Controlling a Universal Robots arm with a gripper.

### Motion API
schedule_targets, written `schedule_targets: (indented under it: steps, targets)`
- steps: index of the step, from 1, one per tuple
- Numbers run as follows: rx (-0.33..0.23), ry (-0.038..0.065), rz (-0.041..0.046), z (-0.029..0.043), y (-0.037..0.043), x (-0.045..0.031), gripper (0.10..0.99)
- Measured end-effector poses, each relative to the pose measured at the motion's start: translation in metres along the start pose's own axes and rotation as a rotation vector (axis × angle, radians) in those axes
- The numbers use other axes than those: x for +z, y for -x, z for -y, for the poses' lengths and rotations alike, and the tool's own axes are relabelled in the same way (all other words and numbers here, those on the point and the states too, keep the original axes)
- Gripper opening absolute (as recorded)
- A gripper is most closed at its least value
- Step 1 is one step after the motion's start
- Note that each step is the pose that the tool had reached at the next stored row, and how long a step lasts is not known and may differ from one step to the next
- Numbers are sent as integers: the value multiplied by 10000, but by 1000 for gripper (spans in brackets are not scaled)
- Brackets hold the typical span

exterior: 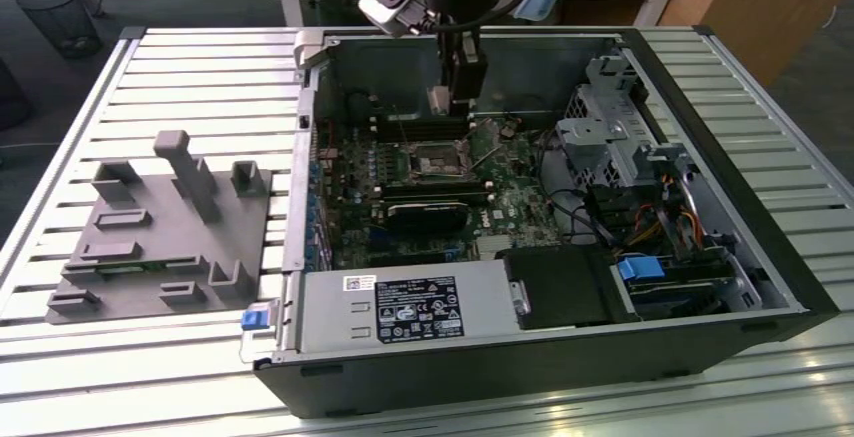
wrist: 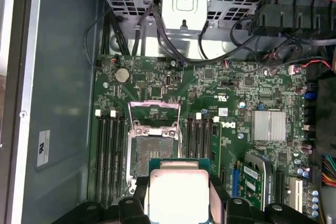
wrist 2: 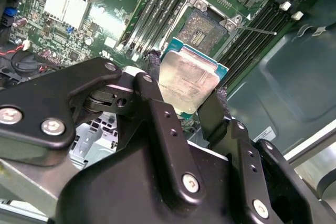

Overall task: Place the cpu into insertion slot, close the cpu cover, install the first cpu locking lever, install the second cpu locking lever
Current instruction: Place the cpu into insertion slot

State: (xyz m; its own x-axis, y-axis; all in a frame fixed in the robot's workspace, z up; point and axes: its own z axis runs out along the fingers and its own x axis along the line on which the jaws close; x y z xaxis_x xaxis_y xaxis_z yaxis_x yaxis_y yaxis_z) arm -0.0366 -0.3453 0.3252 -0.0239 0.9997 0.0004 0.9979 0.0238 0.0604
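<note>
Black gripper pinches the flat silver-grey square cpu, just beyond it the dark uncovered insertion slot inside the open black computer case.

From my console the cpu reads as dull silver-grey metal on top, faintly smudged, rimmed by a thin green board edge. The gripper holding it is matt black metal. Its fingers are smooth with bright steel screw heads, and the pads touching the chip look like rough black rubber or foam. I see the insertion slot as grainy, dark and matt, while the cpu cover is thin shiny metal. The circuit board is glossy green, the heatsink pale finned metal, the case wall flat grey painted metal, and the table ribbed satin aluminium.
</note>
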Motion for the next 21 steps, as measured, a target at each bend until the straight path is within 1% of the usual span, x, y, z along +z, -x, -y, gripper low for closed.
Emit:
schedule_targets:
  steps: [9, 21]
  targets:
    - [-3, -15, 31, 1, 0, 22, 541]
    - [-3, -22, 34, 4, 0, 65, 541]
